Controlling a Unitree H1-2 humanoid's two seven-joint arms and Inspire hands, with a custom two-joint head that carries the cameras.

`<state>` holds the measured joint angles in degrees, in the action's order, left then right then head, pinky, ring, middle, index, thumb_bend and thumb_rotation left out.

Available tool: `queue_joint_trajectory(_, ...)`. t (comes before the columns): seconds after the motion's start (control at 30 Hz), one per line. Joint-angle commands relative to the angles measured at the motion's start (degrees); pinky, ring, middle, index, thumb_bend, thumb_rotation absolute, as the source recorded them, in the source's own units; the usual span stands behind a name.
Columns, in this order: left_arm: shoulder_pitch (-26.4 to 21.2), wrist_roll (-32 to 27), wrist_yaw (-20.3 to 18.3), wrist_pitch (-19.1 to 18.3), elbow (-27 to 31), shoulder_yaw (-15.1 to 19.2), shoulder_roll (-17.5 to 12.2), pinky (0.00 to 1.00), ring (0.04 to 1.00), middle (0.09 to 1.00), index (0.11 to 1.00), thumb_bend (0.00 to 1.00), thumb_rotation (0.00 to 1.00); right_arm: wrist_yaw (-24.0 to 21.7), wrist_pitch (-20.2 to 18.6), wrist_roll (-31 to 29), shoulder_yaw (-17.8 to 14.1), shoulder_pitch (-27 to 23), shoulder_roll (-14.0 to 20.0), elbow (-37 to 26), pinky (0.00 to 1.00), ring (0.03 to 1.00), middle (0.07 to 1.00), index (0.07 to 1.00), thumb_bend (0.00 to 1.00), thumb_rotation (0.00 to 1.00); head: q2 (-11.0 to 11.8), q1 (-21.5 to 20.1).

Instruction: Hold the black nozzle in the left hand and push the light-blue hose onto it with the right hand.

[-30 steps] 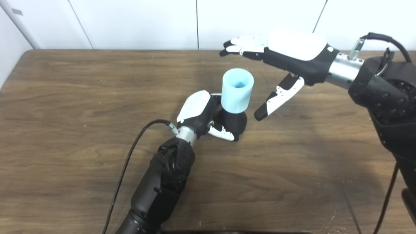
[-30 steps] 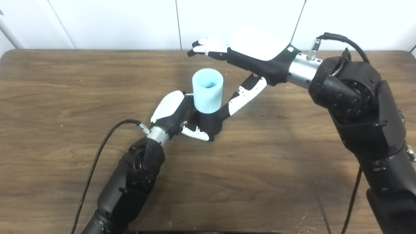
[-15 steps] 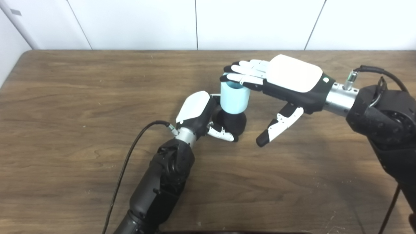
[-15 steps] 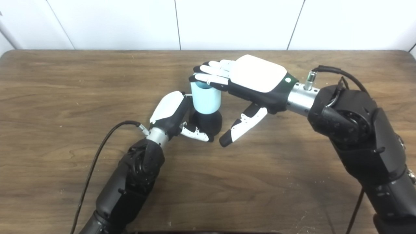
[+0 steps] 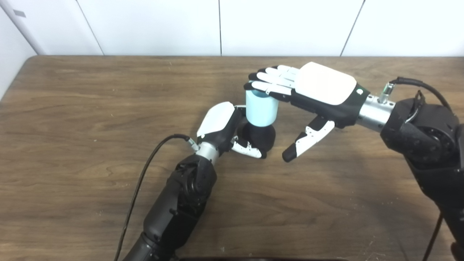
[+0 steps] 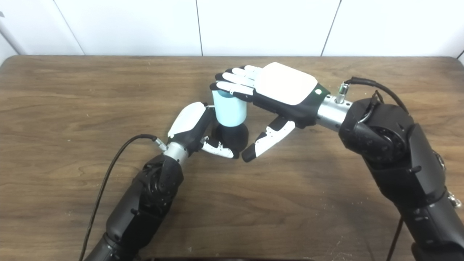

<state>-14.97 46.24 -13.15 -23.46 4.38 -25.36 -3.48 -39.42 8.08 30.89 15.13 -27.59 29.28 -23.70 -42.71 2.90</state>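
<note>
The black nozzle [image 5: 260,137] stands on the wooden table [image 5: 72,119] near its middle. My left hand [image 5: 223,127] is shut around the nozzle's base. The light-blue hose [image 5: 261,110], a short upright tube, sits on top of the nozzle. My right hand [image 5: 311,90] is open and lies flat over the hose's top, its fingers [image 5: 268,80] resting on the rim and covering the opening. Its thumb [image 5: 306,141] hangs down to the right of the nozzle, apart from it. The same scene shows in the right eye view, with the hose [image 6: 229,111] under the right hand [image 6: 275,88].
A black cable [image 5: 145,181] runs from my left wrist down to the table's front edge. White wall panels [image 5: 217,25] rise behind the table's far edge.
My right hand came down from above and behind the hose and now lies flat on its top. The hose still sits on the nozzle. My left hand has kept its hold.
</note>
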Motion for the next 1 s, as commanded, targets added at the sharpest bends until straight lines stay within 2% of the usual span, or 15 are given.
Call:
queue_joint_trajectory(0.0,4.01,0.31,-4.80,-3.32,-6.18,-1.20,-2.52,0.98,0.840,0.679,0.482,0.52,0.04,0.62,-0.38,-0.18,-0.97,-2.70,0.49,-2.42,0.96,1.000,0.998,0.945,0.70,0.97,-0.16,-0.06)
queue_joint_trajectory(0.27,4.17,0.08,-4.67,-3.36,-6.26,-1.04,-2.27,0.99,0.826,0.677,0.483,0.52,0.04,1.46,0.09,-0.25,-1.39,-2.87,0.30,-3.77,0.95,1.000,0.995,0.931,0.68,0.95,-0.46,-0.05)
queue_joint_trajectory(0.43,4.02,0.01,-4.85,-3.38,-6.37,-0.90,-2.31,0.99,0.835,0.679,0.483,0.52,0.04,2.44,2.39,0.89,-1.06,-1.99,0.55,-2.26,0.94,1.000,0.992,0.928,0.68,0.96,-0.46,-0.05)
queue_joint_trajectory(0.57,4.17,0.17,-5.08,-3.39,-5.83,-0.78,-2.45,0.99,0.839,0.675,0.482,0.52,0.04,2.30,4.90,2.02,-0.55,-0.97,2.08,0.40,0.95,1.000,0.999,0.943,0.69,0.99,-0.64,-0.06)
queue_joint_trajectory(0.67,4.26,0.12,-5.13,-3.39,-5.63,-0.70,-2.51,0.99,0.841,0.679,0.482,0.52,0.04,1.45,4.84,1.97,-0.45,-0.82,2.65,0.74,0.96,1.000,1.000,0.946,0.69,0.99,-0.92,-0.26)
queue_joint_trajectory(0.8,4.17,-0.31,-4.72,-3.34,-5.91,-0.69,-2.48,0.99,0.788,0.642,0.482,0.52,0.04,0.22,3.25,1.56,-0.04,-0.23,3.13,0.49,0.95,1.000,0.998,0.940,0.70,0.99,-0.97,-0.25)
queue_joint_trajectory(0.97,4.20,-0.54,-4.66,-3.31,-5.69,-0.74,-2.66,0.98,0.825,0.686,0.482,0.52,0.04,0.68,2.93,0.96,-0.11,-0.44,3.22,2.07,0.94,1.000,0.993,0.937,0.70,0.99,-0.96,-0.10)
